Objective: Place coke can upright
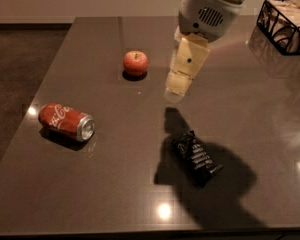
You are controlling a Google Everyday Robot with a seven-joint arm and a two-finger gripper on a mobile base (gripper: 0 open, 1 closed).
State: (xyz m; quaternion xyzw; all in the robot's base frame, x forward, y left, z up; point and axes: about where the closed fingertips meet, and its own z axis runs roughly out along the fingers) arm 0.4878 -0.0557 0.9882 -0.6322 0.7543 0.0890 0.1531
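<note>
The coke can (66,122), red with white script and a silver end, lies on its side near the left edge of the dark table (115,194). My gripper (176,90) hangs above the table's middle, to the right of the can and well apart from it, just right of the apple. It holds nothing that I can see.
A round red apple (135,62) sits behind the can, left of the gripper. A black snack packet (195,157) lies in front of the gripper. A black wire basket (285,24) stands at the back right corner.
</note>
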